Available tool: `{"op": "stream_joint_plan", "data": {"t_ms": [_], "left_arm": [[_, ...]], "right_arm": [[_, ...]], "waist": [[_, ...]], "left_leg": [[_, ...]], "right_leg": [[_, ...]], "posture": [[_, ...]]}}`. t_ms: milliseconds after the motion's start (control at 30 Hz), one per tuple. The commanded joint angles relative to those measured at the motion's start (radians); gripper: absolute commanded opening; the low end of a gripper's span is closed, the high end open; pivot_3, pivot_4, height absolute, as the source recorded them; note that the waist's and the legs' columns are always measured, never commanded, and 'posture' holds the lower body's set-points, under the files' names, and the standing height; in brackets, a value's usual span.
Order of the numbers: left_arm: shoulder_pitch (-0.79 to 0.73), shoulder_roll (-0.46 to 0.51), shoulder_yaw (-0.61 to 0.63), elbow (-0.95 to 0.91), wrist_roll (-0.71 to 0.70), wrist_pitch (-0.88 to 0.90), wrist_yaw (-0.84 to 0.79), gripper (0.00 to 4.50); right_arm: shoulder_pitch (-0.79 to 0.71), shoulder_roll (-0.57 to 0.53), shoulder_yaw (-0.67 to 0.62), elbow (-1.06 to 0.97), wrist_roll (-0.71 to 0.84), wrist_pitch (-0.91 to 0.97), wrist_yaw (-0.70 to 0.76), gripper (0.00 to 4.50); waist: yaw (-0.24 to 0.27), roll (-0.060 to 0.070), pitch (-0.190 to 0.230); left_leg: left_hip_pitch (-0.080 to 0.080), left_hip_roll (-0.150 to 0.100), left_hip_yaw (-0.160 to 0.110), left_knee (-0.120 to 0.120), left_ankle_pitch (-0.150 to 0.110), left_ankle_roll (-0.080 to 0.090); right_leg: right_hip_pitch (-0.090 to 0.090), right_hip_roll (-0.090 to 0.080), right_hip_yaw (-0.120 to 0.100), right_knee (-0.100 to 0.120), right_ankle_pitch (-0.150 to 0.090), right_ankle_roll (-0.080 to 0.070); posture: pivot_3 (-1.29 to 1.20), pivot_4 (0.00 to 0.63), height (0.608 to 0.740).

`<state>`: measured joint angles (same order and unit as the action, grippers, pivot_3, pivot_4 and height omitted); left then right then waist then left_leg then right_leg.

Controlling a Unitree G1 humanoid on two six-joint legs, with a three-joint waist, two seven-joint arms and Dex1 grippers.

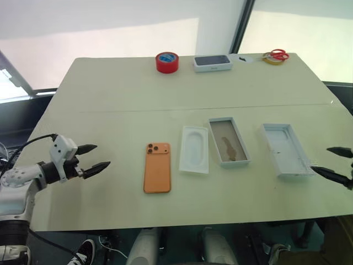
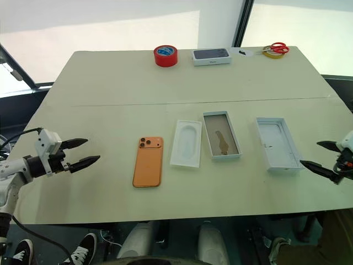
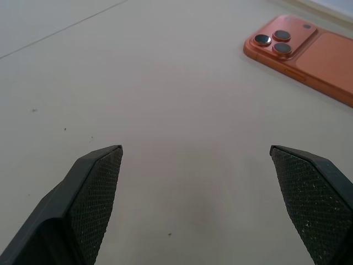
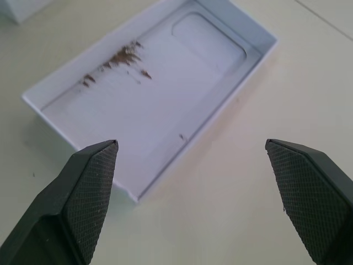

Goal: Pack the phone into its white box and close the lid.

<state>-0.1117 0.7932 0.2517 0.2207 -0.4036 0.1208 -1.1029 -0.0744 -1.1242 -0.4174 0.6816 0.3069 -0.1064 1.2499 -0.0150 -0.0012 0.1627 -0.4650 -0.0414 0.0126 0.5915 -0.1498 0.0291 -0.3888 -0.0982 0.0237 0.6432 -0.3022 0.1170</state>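
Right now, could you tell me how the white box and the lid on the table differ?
The white box has a brownish inner floor; the lid is plain white inside, with a few small brown marks. The white box lies beside the white moulded insert, mid-row; the lid lies apart at the row's right end, nearest the right hand. The lid looks slightly larger. Both are shallow rectangular trays, lying open side up and empty.
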Motion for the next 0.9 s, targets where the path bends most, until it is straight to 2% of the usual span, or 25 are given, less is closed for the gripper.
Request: {"op": "stream_joint_plan", "data": {"t_ms": [33, 567, 900], "left_arm": [[-0.021, -0.008, 0.017, -0.033, -0.013, -0.005, 0.014, 4.5], [-0.061, -0.016, 0.003, -0.05, 0.001, -0.053, -0.002, 4.5], [-0.103, -0.053, -0.067, -0.199, -0.015, 0.166, 0.099, 4.5]], "right_arm": [[0.001, -0.029, -0.043, 0.022, 0.011, -0.023, 0.013, 4.47], [-0.009, 0.008, -0.052, -0.062, 0.07, 0.05, -0.006, 4.47], [-0.036, 0.04, -0.015, -0.211, 0.093, 0.119, -0.014, 4.47]], "waist": [[-0.002, 0.0, 0.0], [-0.001, 0.0, 0.0], [0.002, 0.0, 0.0]], "left_leg": [[0.001, 0.0, 0.001, 0.0, 0.0, 0.0], [0.002, 0.002, 0.009, 0.0, 0.0, 0.0], [0.002, 0.002, 0.01, 0.0, 0.0, 0.0]], "right_leg": [[0.0, 0.0, 0.001, 0.0, 0.0, 0.0], [-0.001, -0.003, 0.001, 0.0, 0.0, 0.0], [0.0, -0.004, 0.001, 0.0, 0.0, 0.0]], "posture": [[0.0, 0.15, 0.738], [0.0, 0.15, 0.738], [0.0, 0.15, 0.738]]}}
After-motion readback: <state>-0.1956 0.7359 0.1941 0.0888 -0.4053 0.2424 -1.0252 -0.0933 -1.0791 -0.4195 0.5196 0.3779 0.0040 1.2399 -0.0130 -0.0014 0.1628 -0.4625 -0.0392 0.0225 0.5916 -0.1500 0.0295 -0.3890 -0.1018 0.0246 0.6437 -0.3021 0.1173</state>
